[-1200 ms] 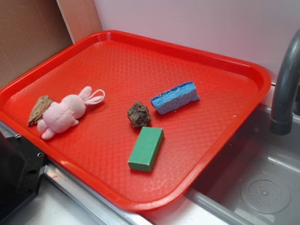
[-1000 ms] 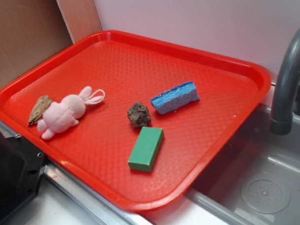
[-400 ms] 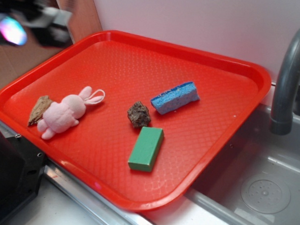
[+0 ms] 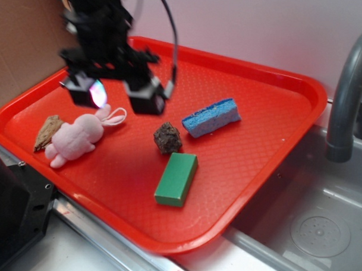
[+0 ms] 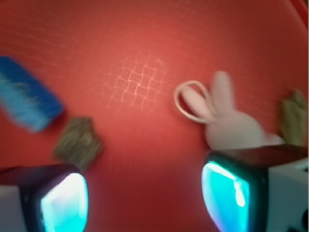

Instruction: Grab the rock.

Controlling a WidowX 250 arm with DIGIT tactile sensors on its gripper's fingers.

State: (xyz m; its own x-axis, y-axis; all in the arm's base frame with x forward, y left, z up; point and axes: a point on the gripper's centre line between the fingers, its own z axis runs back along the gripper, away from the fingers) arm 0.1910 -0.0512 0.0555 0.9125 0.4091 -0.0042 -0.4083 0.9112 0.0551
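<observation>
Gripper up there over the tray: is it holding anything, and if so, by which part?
Nothing. The gripper is open and empty, above the red tray near the pink bunny. The rock lies untouched on the tray.

You see one red tray [image 4: 298,90] with five things on it: one rock [image 4: 167,138], one green block [image 4: 176,179], one blue sponge [image 4: 211,117], one pink plush rabbit [image 4: 80,134] and one flat tan piece [image 4: 47,132]. One grey faucet [image 4: 346,94] stands beside it.
</observation>
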